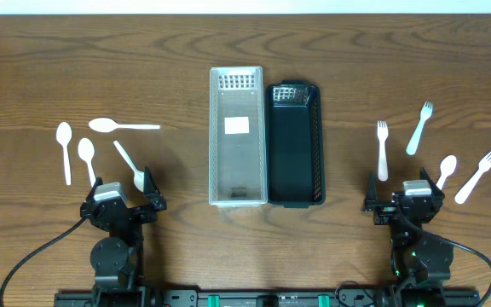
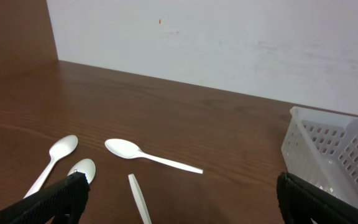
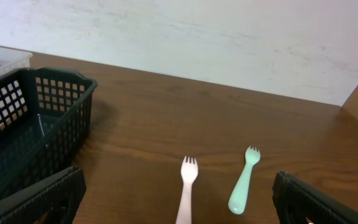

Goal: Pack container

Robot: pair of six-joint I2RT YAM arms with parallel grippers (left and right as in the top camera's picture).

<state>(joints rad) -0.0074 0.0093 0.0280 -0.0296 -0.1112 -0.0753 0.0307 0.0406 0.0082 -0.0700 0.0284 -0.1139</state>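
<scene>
While wide apart and empty, left jaws near spoons (image 1: 124,126), right jaws near forks (image 1: 382,149), baskets (image 1: 239,166) between.

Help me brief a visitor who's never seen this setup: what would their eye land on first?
Two long slotted baskets lie side by side mid-table, a white basket on the left and a dark basket on the right, both empty. White spoons lie scattered over the left side of the table, and forks with one more spoon over the right.
</scene>
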